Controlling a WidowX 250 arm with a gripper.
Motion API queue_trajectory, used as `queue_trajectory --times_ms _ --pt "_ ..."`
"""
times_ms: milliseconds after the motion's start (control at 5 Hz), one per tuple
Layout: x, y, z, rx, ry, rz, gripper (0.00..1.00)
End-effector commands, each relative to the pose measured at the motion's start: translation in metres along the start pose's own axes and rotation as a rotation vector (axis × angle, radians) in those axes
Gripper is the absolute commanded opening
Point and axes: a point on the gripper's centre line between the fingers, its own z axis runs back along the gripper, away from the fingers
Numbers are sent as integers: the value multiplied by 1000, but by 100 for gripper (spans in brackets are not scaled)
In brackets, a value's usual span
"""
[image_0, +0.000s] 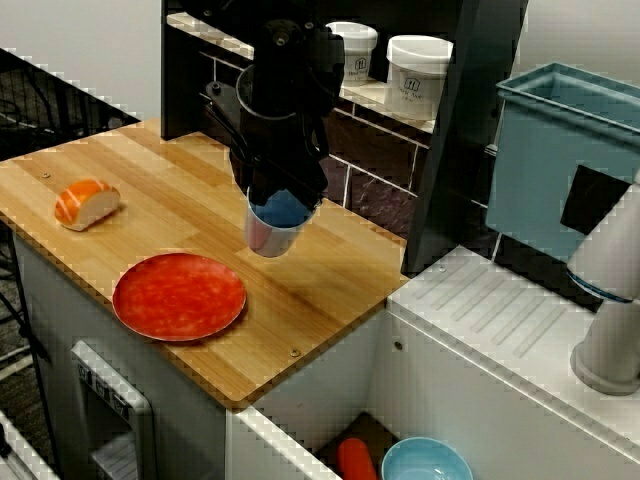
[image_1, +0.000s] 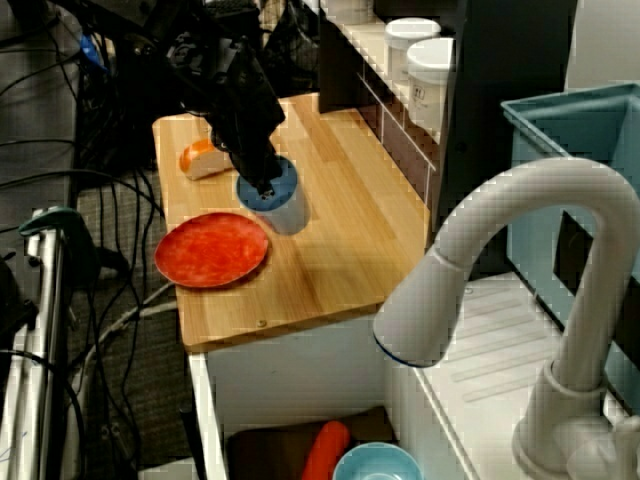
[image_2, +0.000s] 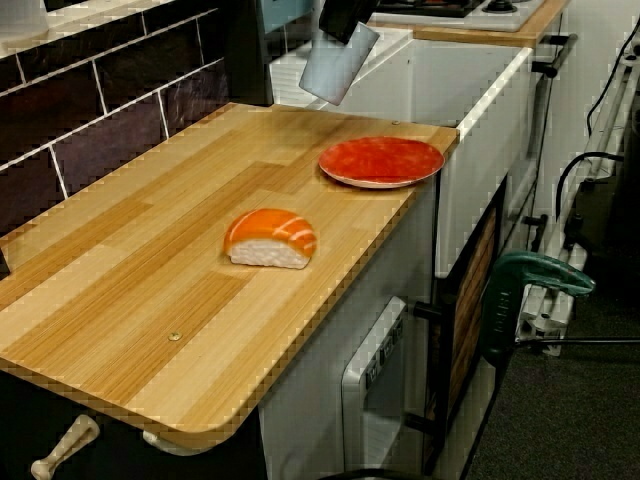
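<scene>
Nearest the lens in the view from the sink side, a white faucet (image_1: 520, 215) arches across the frame. Below it, a blue bowl (image_1: 375, 468) and an orange item (image_1: 325, 452) are cut off by the bottom edge. The gripper (image_1: 264, 184) is dark and its fingertips are hard to make out. In the low view along the counter, only its tip shows at the top edge. It is clamped on the wall of a pale cup (image_0: 272, 232) with a blue inside, seemingly with 1 finger within the rim. The cup hangs tilted directly under the gripper, clear of the wooden counter (image_0: 190, 190) and just beyond a red plate (image_0: 179, 296). A salmon sushi piece (image_2: 270, 238) lies well apart.
</scene>
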Motion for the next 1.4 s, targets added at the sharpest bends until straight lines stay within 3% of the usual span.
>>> queue_trajectory --times_ms 0,400,600,1200 --pt "12 14 6 -193 40 -7 0" --pt "10 15 5 -348 110 -70 0" --pt "16 19 0 -391 138 -71 0" --pt "35 19 -20 -387 162 -59 0"
